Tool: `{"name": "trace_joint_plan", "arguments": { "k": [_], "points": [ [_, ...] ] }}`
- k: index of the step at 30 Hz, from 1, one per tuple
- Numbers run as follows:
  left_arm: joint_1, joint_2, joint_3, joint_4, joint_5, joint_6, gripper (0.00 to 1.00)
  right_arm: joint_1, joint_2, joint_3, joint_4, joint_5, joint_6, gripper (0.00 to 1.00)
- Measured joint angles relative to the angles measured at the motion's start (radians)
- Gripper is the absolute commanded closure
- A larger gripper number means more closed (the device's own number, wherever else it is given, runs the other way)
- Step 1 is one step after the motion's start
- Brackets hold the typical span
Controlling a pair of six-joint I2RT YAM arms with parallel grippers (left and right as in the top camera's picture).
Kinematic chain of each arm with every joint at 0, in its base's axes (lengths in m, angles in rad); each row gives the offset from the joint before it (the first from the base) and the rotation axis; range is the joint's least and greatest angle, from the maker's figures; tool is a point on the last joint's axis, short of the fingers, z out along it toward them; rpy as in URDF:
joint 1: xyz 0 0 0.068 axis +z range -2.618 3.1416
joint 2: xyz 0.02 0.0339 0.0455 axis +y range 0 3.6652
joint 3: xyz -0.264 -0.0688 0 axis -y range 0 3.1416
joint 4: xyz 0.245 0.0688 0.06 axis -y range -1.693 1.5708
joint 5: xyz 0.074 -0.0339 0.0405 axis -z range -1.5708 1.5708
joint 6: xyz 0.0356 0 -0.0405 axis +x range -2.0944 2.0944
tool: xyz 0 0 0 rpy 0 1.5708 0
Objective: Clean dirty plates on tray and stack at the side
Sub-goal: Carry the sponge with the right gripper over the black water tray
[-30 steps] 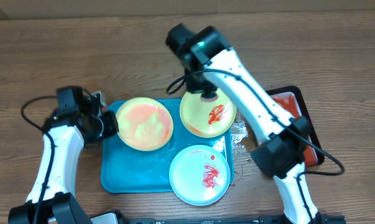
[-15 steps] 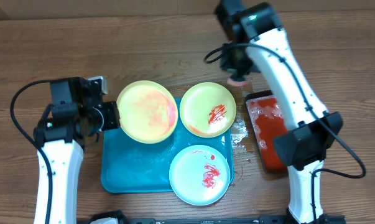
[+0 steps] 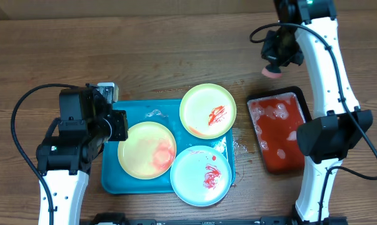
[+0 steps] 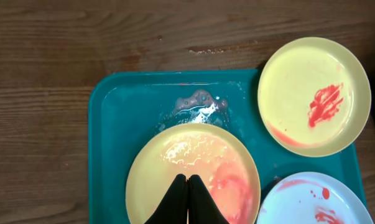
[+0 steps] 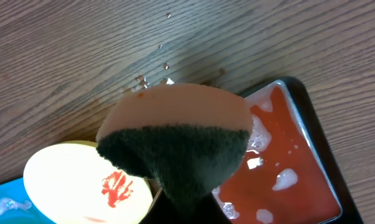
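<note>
Three plates lie on the turquoise tray [image 3: 111, 178] [image 4: 109, 143]. A yellow-green plate [image 3: 147, 150] [image 4: 168, 155] with a washed-out pink smear sits at the tray's left. My left gripper [image 3: 118, 125] [image 4: 187, 180] hangs shut over it, with nothing visible between the tips. A second yellow-green plate [image 3: 208, 110] [image 4: 314, 96] [image 5: 75, 180] with a red smear overlaps the tray's far right corner. The blue-white plate [image 3: 201, 175] [image 4: 311, 202] is at the near right. My right gripper [image 3: 276, 62] [image 5: 187, 214] is shut on a pink and dark green sponge [image 3: 272, 71] [image 5: 175, 137], above the table beyond the black tray.
A black tray [image 3: 306, 109] [image 5: 313, 134] of red liquid with white foam stands right of the turquoise tray. A soapy puddle [image 4: 196, 106] lies on the turquoise tray's far part. Wet drops [image 3: 239, 136] mark the wood between the two trays.
The pink-smeared plate has come from the tray's far edge down to its near left. My right arm has swung right with the sponge, off the red-smeared plate and past the black tray's far end.
</note>
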State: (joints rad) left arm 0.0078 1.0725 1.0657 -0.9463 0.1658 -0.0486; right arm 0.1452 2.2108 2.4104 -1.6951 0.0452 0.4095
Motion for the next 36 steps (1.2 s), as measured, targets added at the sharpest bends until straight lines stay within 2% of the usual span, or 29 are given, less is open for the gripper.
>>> {"name": "trace_joint_plan", "arguments": {
  "k": [3, 5, 6, 9, 10, 12, 17, 20, 21, 22, 25, 27, 28, 36],
  "points": [
    [0.0, 0.0, 0.002, 0.0, -0.006, -0.002, 0.94, 0.002, 0.0, 0.0, 0.0, -0.022, -0.019, 0.96],
    [0.0, 0.004, 0.002, 0.0, -0.016, -0.009, 0.8, 0.008, 0.0, 0.0, 0.0, -0.032, -0.024, 0.96],
    [0.0, 0.01, 0.003, 0.0, -0.021, -0.019, 0.67, 0.009, 0.0, 0.0, 0.0, -0.037, -0.026, 0.96],
    [0.0, 0.048, 0.005, -0.003, -0.029, -0.047, 0.39, 0.015, 0.0, 0.0, 0.0, -0.045, -0.032, 0.96],
    [0.0, 0.071, 0.005, -0.009, -0.031, -0.051, 0.22, 0.015, 0.0, 0.0, 0.0, -0.046, -0.034, 0.96],
    [0.0, 0.119, 0.006, -0.021, -0.032, -0.069, 0.0, 0.015, 0.0, 0.0, 0.0, -0.047, -0.037, 0.96],
    [0.0, 0.239, 0.006, -0.05, -0.037, -0.117, 0.0, 0.015, 0.0, 0.0, 0.0, -0.049, -0.044, 0.88],
    [0.0, 0.285, 0.006, -0.051, -0.053, -0.139, 0.0, 0.015, 0.0, 0.0, 0.0, -0.049, -0.047, 0.88],
    [0.0, 0.294, 0.006, -0.054, -0.072, -0.151, 0.01, 0.015, 0.0, 0.0, 0.0, -0.049, -0.047, 0.92],
    [0.001, 0.303, 0.006, -0.058, -0.092, -0.162, 0.04, 0.015, 0.0, 0.0, 0.0, -0.049, -0.048, 0.96],
    [0.023, 0.316, 0.006, -0.06, -0.142, -0.186, 0.09, 0.015, 0.0, -0.008, 0.001, -0.047, -0.037, 0.96],
    [0.048, 0.316, 0.006, -0.059, -0.15, -0.185, 0.21, 0.015, -0.006, -0.051, 0.002, -0.036, -0.006, 0.96],
    [0.064, 0.316, 0.006, -0.056, -0.151, -0.186, 0.22, 0.015, -0.007, -0.082, 0.0, -0.028, 0.009, 0.96],
    [0.112, 0.317, 0.006, -0.021, -0.095, -0.15, 0.13, 0.015, -0.009, -0.388, 0.002, 0.05, 0.098, 0.96]
  ]
}}
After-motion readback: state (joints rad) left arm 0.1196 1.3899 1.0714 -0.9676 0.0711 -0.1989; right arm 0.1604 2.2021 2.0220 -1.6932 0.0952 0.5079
